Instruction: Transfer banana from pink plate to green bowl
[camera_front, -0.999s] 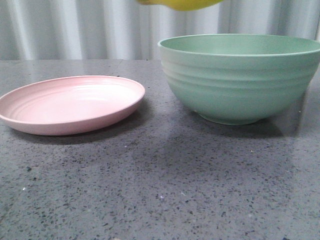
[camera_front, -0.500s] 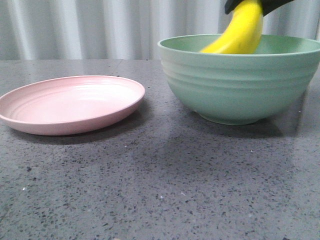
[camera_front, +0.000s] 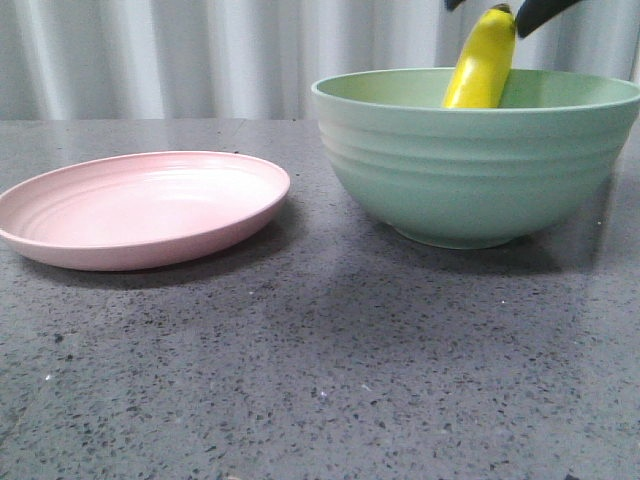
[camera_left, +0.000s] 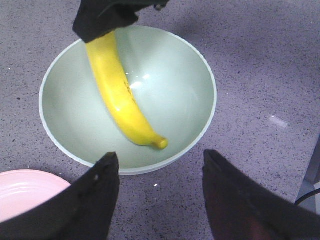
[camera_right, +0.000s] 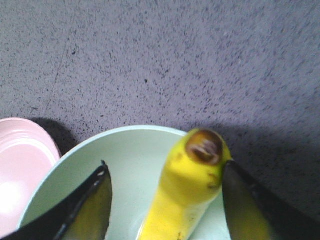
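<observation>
Grey countertop (camera_front: 330, 360), banana (camera_front: 482, 62) inside green bowl (camera_front: 470, 170)

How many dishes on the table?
2. The pink plate sits on the robot's left, nothing on it; the green bowl stands on the right, the banana leaning inside. None seem hidden.

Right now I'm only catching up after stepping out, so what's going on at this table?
The right gripper has let go of the banana in the green bowl. One end is still between its open fingers, while the other end reaches down inside the bowl; whether it touches the bottom can't be told. The left gripper hangs open above the bowl's near rim, holding nothing. The pink plate sits empty beside the bowl on the grey table.
</observation>
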